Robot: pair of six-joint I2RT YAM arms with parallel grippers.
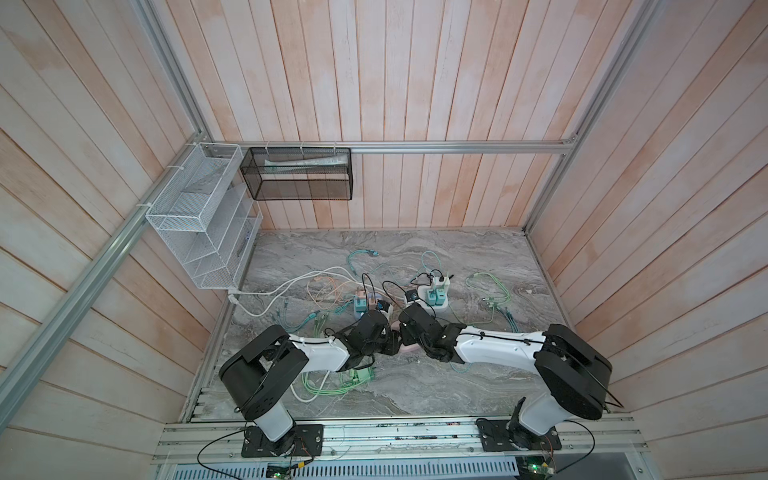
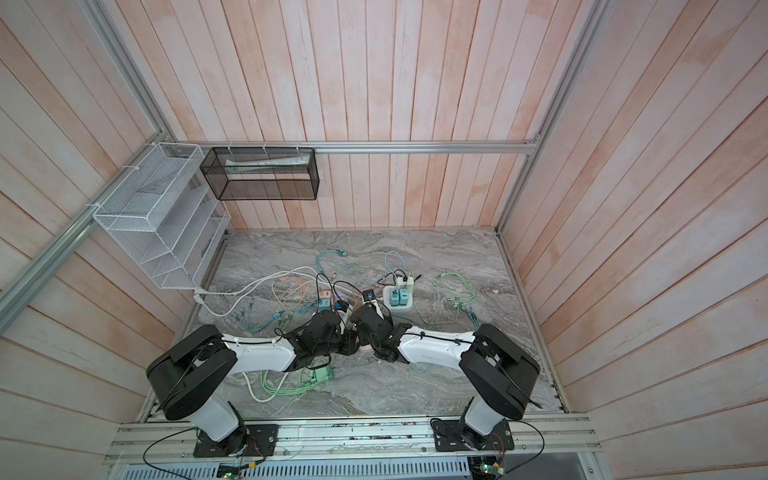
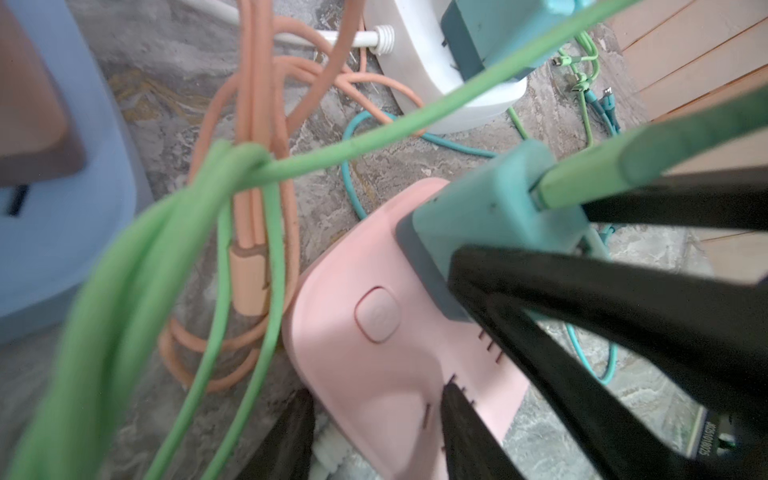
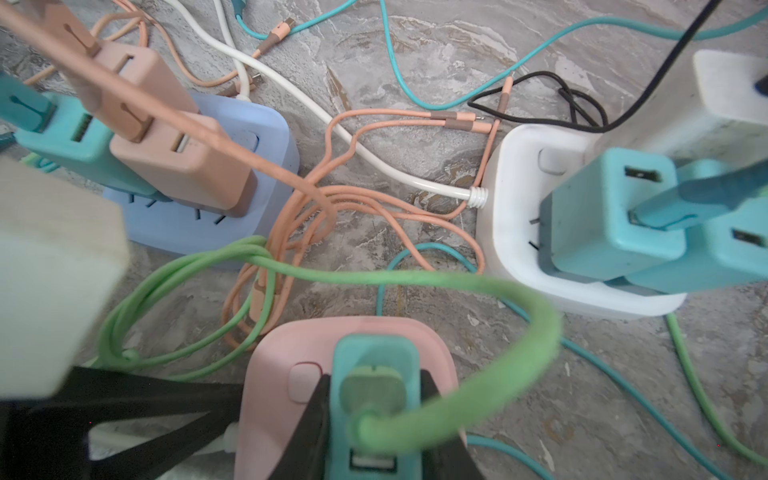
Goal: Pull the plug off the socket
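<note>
Near the middle of the marble tabletop (image 1: 457, 386), between the two arms: the pink socket strip (image 4: 278, 357), with the teal charger plug (image 3: 482, 208) standing in it. The left gripper (image 3: 376, 392) is clamped across one end of the strip and pins it. The right gripper (image 4: 376, 390) is closed on the plug's two flanks. The plug's grey base appears flush with the strip, so the step in hand is judged to be the pull itself, not yet made. The next move calls for a straight draw along the prongs while the strip is held down.

A green cable (image 4: 519, 353), plugged into the charger's top, arcs away and tangles with an orange cable coil (image 4: 299, 216), so it may drag. A blue socket strip (image 4: 274, 141) lies far left and a white socket strip (image 4: 511, 216) far right. Both are loaded with chargers and sit near the work.
</note>
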